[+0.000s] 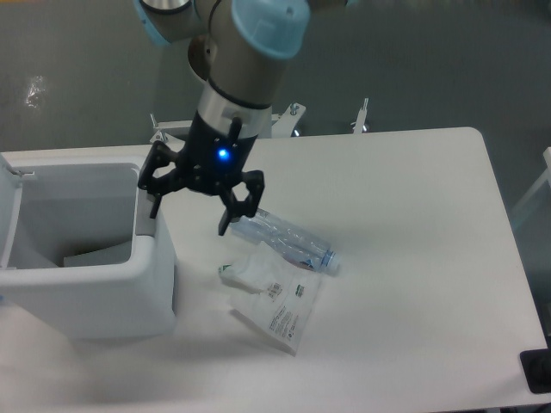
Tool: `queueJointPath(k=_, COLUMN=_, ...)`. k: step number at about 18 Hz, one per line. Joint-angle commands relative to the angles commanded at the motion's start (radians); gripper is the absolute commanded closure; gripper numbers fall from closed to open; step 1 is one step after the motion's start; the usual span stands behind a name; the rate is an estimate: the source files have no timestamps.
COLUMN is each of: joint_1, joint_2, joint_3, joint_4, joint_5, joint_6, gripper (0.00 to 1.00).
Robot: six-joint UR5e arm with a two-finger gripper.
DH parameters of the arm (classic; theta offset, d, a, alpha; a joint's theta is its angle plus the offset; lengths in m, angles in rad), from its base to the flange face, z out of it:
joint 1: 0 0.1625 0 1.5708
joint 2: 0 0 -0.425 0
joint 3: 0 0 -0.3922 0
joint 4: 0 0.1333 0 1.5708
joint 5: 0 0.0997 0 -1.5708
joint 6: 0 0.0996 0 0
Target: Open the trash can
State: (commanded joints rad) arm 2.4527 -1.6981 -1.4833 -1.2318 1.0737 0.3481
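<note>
The white trash can (151,288) stands at the table's left edge with its lid swung up at the far left (7,211), so the inside shows. A grey push tab (146,225) sits on its right rim. My gripper (189,213) hovers just right of the bin's rim, open, with nothing between its fingers. Its left finger (155,205) hangs over the tab; whether it touches I cannot tell. The right finger (227,222) is well above the bottle.
A crushed clear plastic bottle (284,242) lies on the white table (413,258) right of the bin. A clear plastic bag with printed labels (277,305) lies just in front of it. Something flat rests in the bin's bottom (90,255).
</note>
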Motion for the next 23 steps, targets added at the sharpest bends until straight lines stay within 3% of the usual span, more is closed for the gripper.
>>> queueJointPath(k=5, joint_1=0.109, joint_2=0.005, joint_3=-0.011, joint_4=0.002, joint_5=0.181, joint_6=0.153, gripper=0.0)
queueJointPath(k=9, joint_1=0.186, joint_2=-0.021, joint_3=-0.021, joint_4=0.012, joint_5=0.239, joint_6=0.331, gripper=0.0)
queueJointPath(k=14, joint_1=0.215, joint_2=-0.097, joint_3=-0.018, joint_4=0.097, joint_5=0.354, joint_6=0.425, gripper=0.0)
queueJointPath(k=18, joint_1=0.215, joint_2=-0.127, joint_3=-0.021, joint_4=0.098, joint_5=0.377, joint_6=0.549, gripper=0.0)
queueJointPath(k=23, joint_1=0.21, joint_2=-0.12, joint_3=-0.054, joint_4=0.097, joint_5=0.436, joint_6=0.62, gripper=0.0)
